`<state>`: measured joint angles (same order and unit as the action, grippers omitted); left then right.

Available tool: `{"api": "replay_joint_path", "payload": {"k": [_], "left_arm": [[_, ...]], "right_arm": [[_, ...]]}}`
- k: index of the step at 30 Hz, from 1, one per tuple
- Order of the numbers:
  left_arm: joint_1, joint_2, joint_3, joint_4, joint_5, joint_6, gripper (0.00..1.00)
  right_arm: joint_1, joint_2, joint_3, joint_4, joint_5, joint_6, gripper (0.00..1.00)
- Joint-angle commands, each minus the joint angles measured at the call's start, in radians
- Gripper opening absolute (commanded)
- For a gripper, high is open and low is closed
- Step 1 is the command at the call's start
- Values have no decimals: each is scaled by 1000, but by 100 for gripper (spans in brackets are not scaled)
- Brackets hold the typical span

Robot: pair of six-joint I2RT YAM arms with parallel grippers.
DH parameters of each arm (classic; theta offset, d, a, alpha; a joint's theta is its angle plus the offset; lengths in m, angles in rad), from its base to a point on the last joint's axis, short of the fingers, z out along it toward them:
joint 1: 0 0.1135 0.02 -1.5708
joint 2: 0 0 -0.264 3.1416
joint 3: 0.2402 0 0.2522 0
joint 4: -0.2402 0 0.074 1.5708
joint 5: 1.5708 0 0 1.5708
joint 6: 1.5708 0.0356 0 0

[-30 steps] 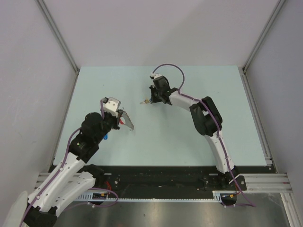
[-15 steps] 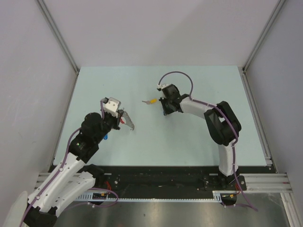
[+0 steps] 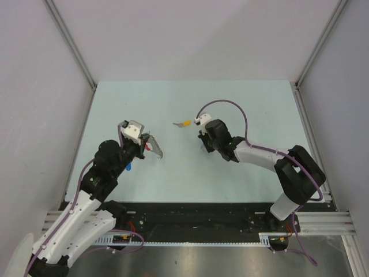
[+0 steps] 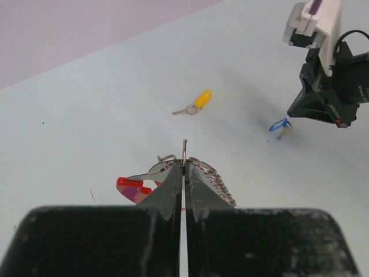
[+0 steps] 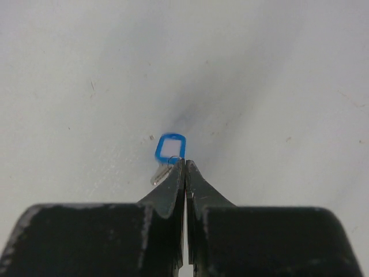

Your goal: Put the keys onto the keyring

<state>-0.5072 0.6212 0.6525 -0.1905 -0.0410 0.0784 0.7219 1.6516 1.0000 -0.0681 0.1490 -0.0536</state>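
Blue-capped silver key (image 5: 170,149), barely pinched by right jaws, may slip before reaching the red-tagged chain keyring (image 4: 163,166) clamped in left jaws.

The table (image 3: 242,104) is showing a plain pale mint-blue. At the centre of the left wrist view, the yellow key (image 4: 196,104) is wearing a yellow cap over a silver blade. Lower down, the keyring (image 4: 219,186) is gleaming silver, its tag (image 4: 134,187) glowing red. The blue key (image 5: 170,148) is showing a blue rim around a white middle. The left end effector (image 4: 184,167) and the right end effector (image 5: 184,166) are looking black, with purple cables (image 3: 222,105) trailing.
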Motion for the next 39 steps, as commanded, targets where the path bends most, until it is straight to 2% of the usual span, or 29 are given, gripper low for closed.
{"api": "replay_joint_path", "payload": {"k": [1,3,5,10,14,19,25,31,39], "left_arm": [[4,-24,4,48,4,0,0],[4,-31,-2,49,-5,0,0],[4,-31,-4,52,-10,0,0],[4,-17,-2,54,-5,-5,0],[6,-15,-2,54,-3,-6,0],[4,-15,-5,56,-14,-3,0],[4,-9,-5,60,-5,-9,0],[4,-8,-7,66,3,-11,0],[4,-14,-5,65,13,-15,0]], "right_arm": [[17,-82,-144,296,-41,-14,0],[28,-105,-208,396,-68,-5,0],[31,-121,-248,419,-95,11,0],[53,-136,-299,471,-16,23,0],[50,-199,-408,589,12,49,0],[47,-250,-486,625,57,78,0],[71,-303,-560,564,102,185,0],[131,-397,-597,386,210,345,4],[152,-524,-566,134,192,443,29]]}}
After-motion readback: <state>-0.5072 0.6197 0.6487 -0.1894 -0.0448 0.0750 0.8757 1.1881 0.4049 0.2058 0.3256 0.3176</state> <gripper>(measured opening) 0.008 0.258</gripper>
